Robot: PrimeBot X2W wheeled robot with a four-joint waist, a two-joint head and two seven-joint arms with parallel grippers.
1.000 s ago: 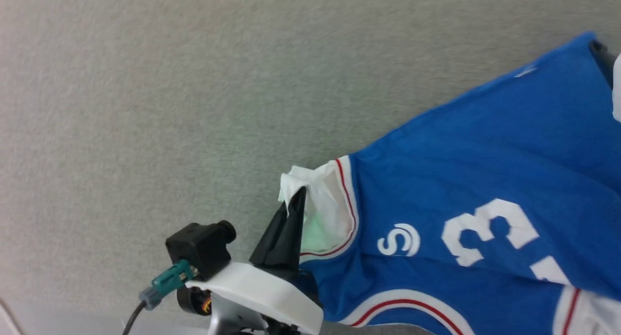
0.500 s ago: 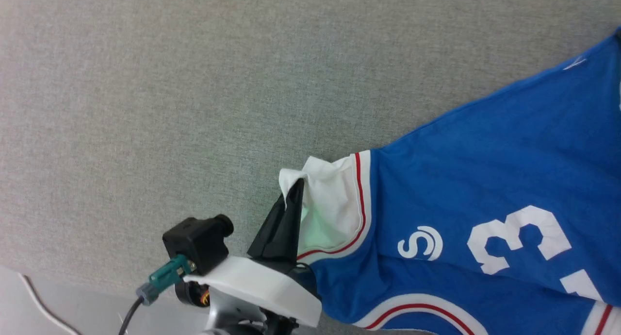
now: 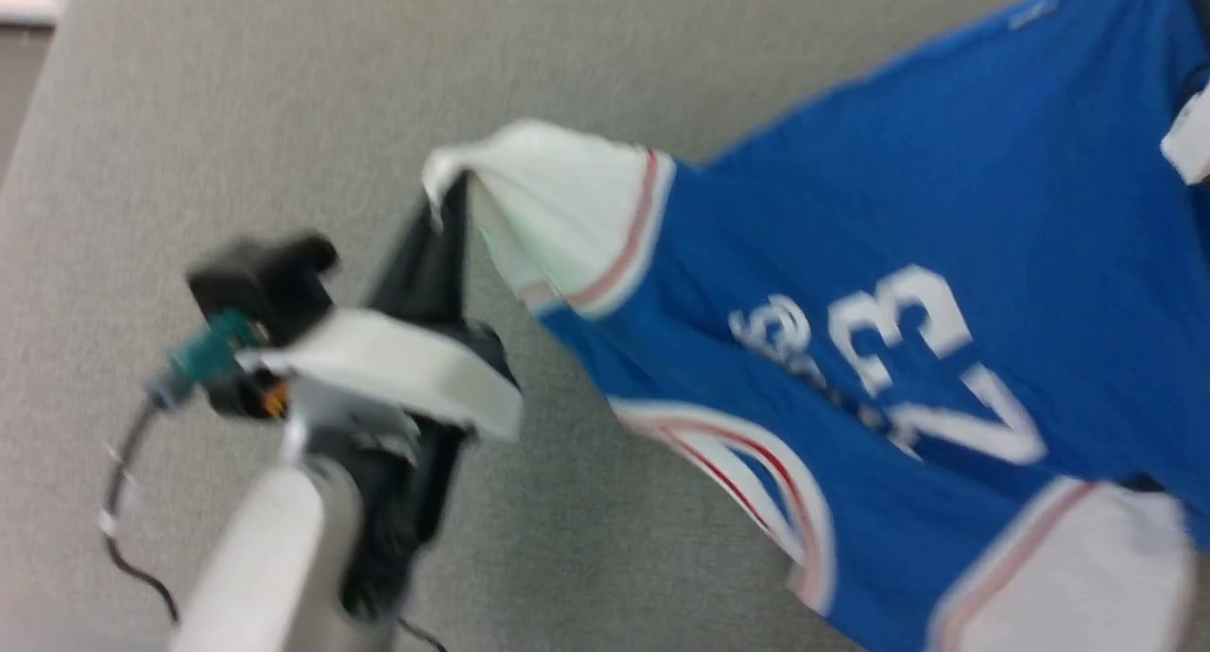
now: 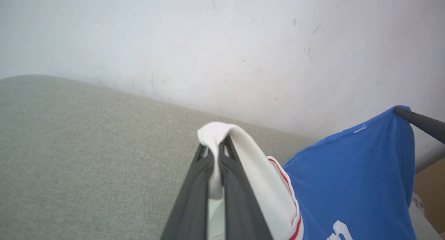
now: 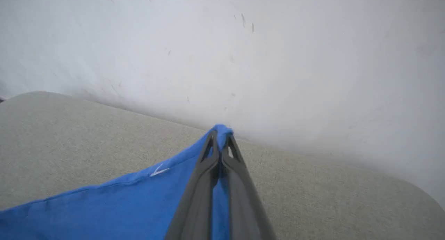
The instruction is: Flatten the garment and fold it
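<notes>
The garment (image 3: 898,208), a bright blue T-shirt with white sleeves, red trim and white numbers, hangs stretched between both grippers above the grey surface. My left gripper (image 3: 452,191) is shut on the tip of a white sleeve (image 4: 250,170), its fingertips pinching the fabric in the left wrist view (image 4: 219,144). My right gripper (image 5: 220,135) is shut on a blue hem corner (image 5: 222,129). One of its dark fingers (image 4: 420,123) reaches into the left wrist view at the right edge. The second white sleeve (image 3: 1068,576) droops at the lower right.
A grey fabric-covered table (image 3: 236,94) lies under the garment, with its edge at the upper left (image 3: 38,76). A scuffed white wall (image 4: 208,41) stands behind it. A black cable (image 3: 118,529) trails from my left wrist. Something brown like cardboard (image 4: 431,191) sits past the table.
The right gripper has shut on the blue hem corner. The garment has come up off the surface, the left gripper rising with the sleeve. The head view has shifted and is blurred.
</notes>
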